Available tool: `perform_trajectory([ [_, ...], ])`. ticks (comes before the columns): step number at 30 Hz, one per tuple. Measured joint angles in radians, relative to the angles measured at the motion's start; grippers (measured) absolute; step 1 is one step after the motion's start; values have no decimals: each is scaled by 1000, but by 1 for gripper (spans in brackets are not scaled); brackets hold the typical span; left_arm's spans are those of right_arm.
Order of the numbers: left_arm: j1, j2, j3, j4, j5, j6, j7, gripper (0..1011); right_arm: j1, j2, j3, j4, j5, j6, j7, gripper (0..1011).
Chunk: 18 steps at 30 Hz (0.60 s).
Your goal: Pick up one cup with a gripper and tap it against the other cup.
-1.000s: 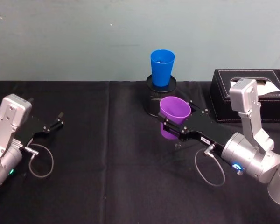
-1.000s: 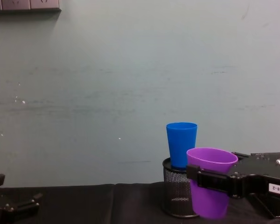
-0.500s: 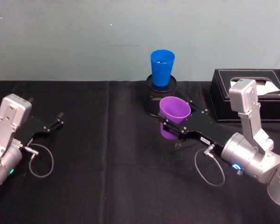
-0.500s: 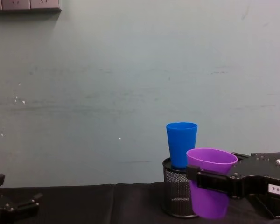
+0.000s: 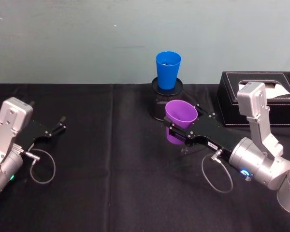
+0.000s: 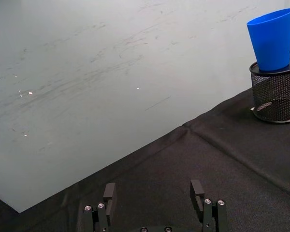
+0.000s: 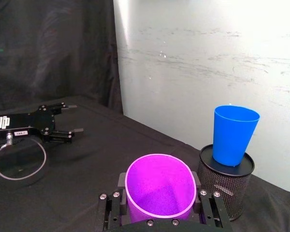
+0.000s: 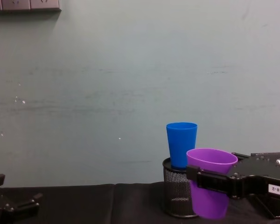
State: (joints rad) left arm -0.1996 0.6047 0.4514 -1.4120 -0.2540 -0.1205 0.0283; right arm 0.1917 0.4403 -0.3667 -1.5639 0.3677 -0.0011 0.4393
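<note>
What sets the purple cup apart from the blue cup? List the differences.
The purple cup is clamped in the right gripper; the blue cup stands free atop the black mesh pen holder. The blue cup's rim sits higher than the purple cup's. Both are upright, tapered, smooth tumblers, not touching.

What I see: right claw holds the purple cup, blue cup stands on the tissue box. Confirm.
Wrong: the blue cup stands on the mesh pen holder, as the head view shows. The right claw does hold the purple cup.

Black mesh holder (image 5: 157, 102) — tissue box (image 5: 228, 99) to its right.
</note>
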Motion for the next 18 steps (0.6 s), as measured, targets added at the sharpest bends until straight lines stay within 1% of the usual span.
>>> perform_trajectory([
  [18,0,0,0,0,0,0,0,1000,0,0,0,0,0,0,0,733],
])
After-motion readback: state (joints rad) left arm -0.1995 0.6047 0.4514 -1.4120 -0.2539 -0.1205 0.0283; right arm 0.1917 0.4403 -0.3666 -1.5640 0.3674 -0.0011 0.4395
